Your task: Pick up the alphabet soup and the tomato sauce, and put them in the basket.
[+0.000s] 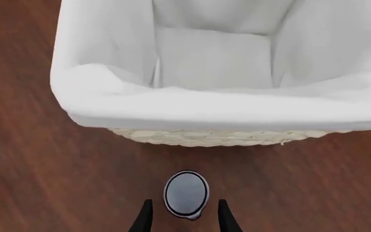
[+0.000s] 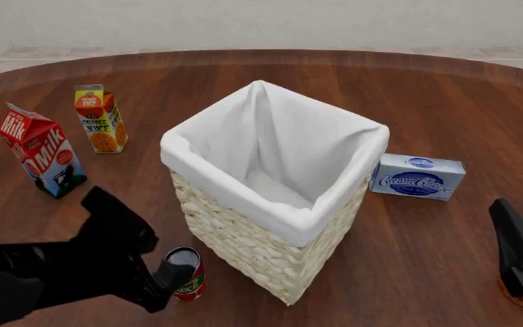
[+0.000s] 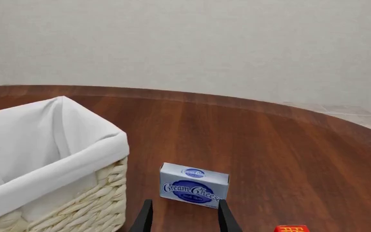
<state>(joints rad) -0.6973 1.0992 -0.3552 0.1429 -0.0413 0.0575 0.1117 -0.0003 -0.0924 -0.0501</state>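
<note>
Near left: left gripper [image 1: 185,220], fingers apart, straddling upright tomato sauce [image 2: 186,274] just beside basket [image 2: 243,231]. Step: grasping; next, close and lift. Near right: right gripper [image 3: 185,217], apart, idle. Alphabet soup unseen.
</note>
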